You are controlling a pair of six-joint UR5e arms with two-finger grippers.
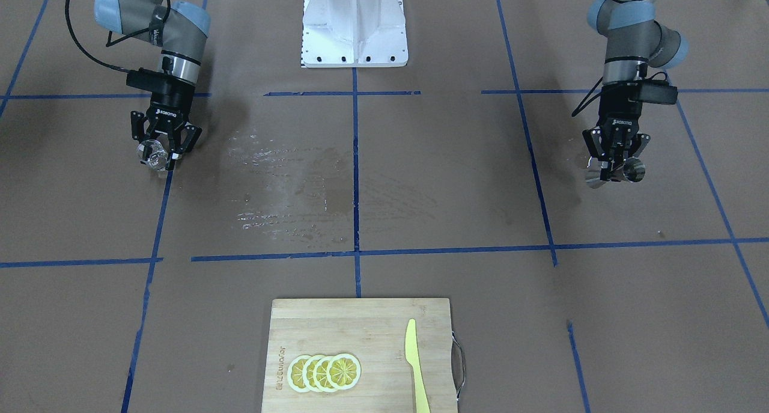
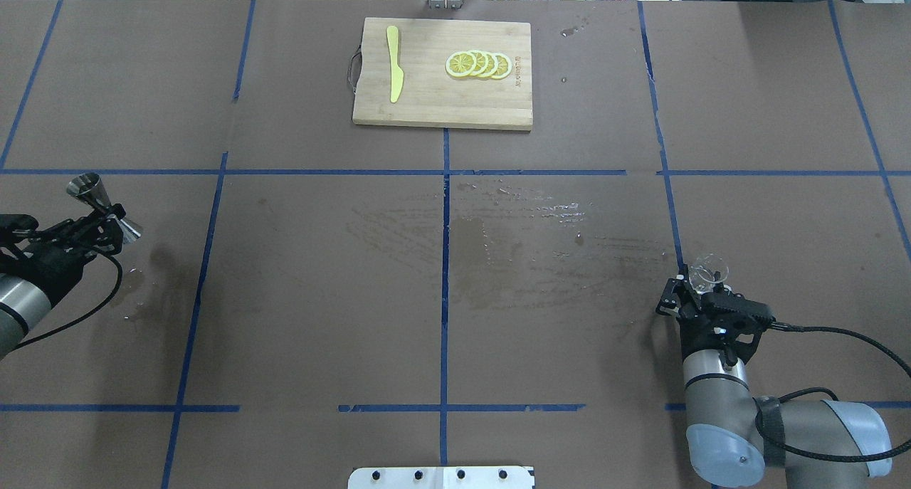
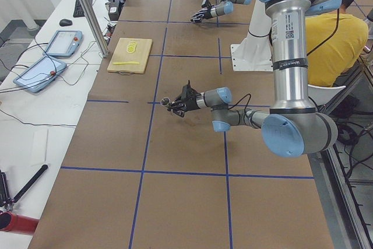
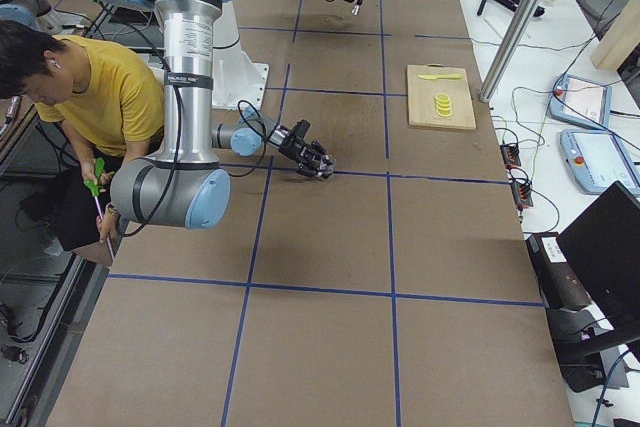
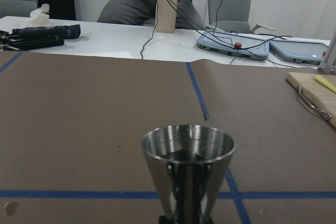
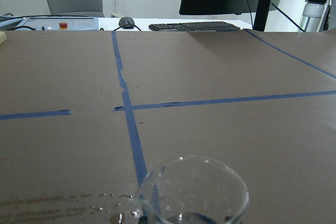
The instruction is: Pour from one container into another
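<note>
While left end effector clamps jigger, right end effector clamps tumbler, well apart.

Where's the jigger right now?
In the overhead view the jigger is at the far left edge, clamped at its waist by the left gripper, far across the table from the glass tumbler in the right gripper.

— What is showing colour on the cutting board?
— It is showing pale bamboo grain; the lemon slices on it are glowing yellow with white rims, the knife lime-yellow.
— And around the board?
— The brown table is wearing a blue tape grid; the jigger is gleaming silver, the tumbler is looking clear.
</note>
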